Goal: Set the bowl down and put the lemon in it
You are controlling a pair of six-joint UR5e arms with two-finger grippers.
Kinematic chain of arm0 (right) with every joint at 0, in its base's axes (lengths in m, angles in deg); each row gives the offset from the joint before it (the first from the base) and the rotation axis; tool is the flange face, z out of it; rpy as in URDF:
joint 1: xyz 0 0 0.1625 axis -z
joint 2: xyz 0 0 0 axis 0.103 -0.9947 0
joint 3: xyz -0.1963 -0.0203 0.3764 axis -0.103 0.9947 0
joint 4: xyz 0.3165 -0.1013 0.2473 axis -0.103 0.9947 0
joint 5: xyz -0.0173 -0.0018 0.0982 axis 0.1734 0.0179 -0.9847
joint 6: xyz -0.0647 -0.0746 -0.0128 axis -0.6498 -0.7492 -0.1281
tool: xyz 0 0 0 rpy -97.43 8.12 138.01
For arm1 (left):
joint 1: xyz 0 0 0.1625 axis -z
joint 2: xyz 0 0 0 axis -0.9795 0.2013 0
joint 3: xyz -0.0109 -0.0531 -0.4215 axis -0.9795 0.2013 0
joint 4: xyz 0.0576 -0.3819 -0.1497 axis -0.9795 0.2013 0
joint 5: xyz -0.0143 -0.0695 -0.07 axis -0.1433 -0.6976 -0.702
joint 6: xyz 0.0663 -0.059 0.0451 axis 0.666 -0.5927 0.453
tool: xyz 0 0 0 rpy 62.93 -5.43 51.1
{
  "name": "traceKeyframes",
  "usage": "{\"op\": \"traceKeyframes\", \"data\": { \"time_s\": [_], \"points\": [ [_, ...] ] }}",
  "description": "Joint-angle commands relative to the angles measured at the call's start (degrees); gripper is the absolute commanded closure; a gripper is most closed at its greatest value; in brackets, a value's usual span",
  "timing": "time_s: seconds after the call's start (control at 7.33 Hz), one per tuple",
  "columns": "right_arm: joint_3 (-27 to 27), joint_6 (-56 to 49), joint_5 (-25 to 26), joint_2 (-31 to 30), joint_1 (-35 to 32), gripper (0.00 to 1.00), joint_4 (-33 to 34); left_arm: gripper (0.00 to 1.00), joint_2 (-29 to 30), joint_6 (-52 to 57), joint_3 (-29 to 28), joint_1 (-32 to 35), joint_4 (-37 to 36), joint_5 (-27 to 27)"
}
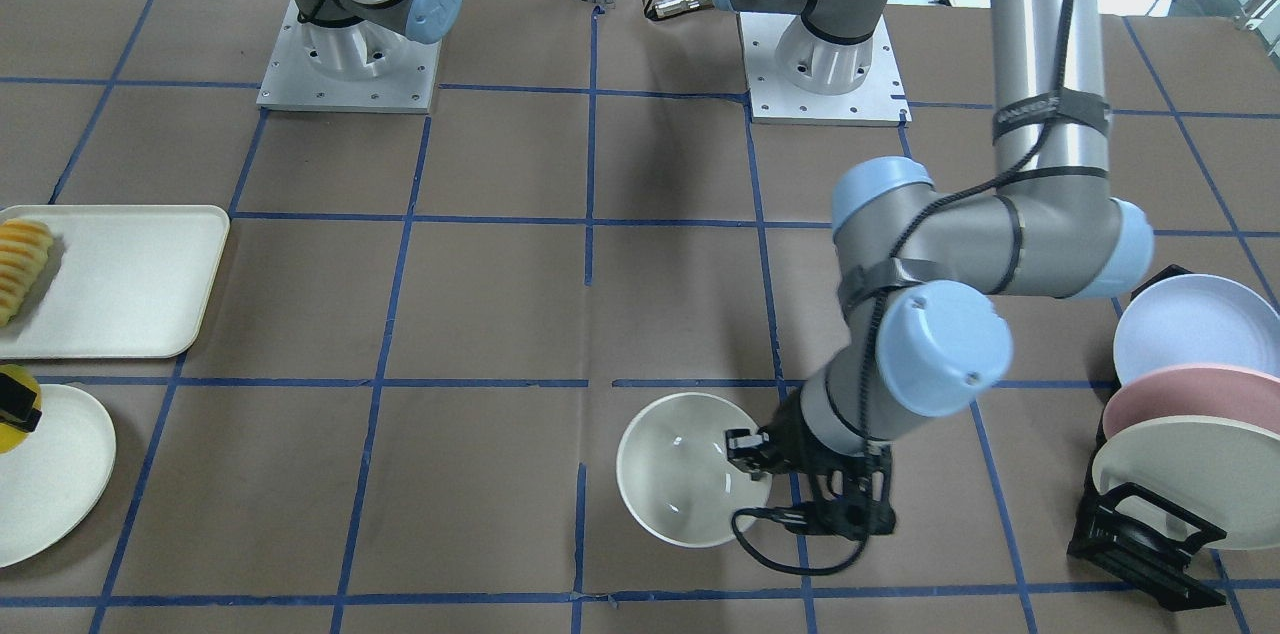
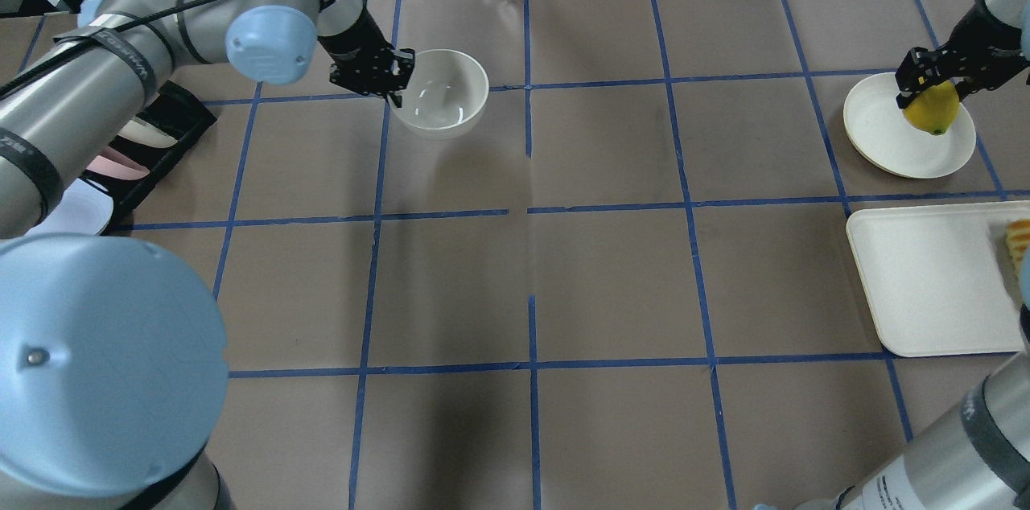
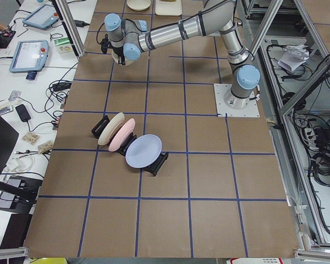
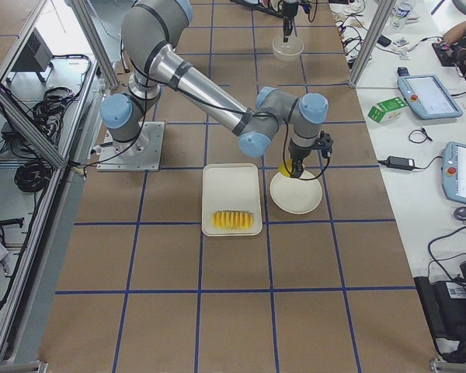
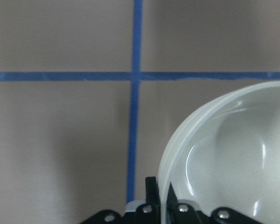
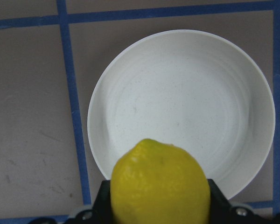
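Observation:
The cream-white bowl (image 2: 438, 92) sits upright, low over the far left part of the table; it also shows in the front view (image 1: 685, 469). My left gripper (image 2: 397, 84) is shut on the bowl's rim, one finger inside and one outside, as the left wrist view (image 5: 214, 154) shows. I cannot tell if the bowl touches the table. My right gripper (image 2: 925, 92) is shut on the yellow lemon (image 2: 932, 109) and holds it above a flat cream plate (image 2: 881, 132). The lemon (image 6: 161, 182) fills the bottom of the right wrist view, with the plate (image 6: 186, 93) below it.
A cream tray (image 2: 925, 277) with sliced ridged yellow food (image 1: 22, 264) lies near the plate, on the robot's right. A black rack with upright plates (image 1: 1190, 444) stands on the robot's left, near the left arm's elbow. Both arm bases (image 1: 350, 64) stand at the table's robot side.

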Motion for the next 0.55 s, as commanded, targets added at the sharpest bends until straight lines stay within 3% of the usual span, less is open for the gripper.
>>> {"op": "traceKeyframes", "data": {
  "time_s": [0.0, 0.41],
  "points": [
    [-0.1, 6.8, 0.0, -4.3, -4.5, 1.00, -5.8, 1.00, -4.5, -9.0, 8.9, 6.2, -3.6, 0.5],
    [-0.7, 15.4, -0.1, -7.3, -11.8, 1.00, -9.4, 1.00, -7.6, -11.5, 19.8, 7.5, -13.4, 0.0]
  ]
}}
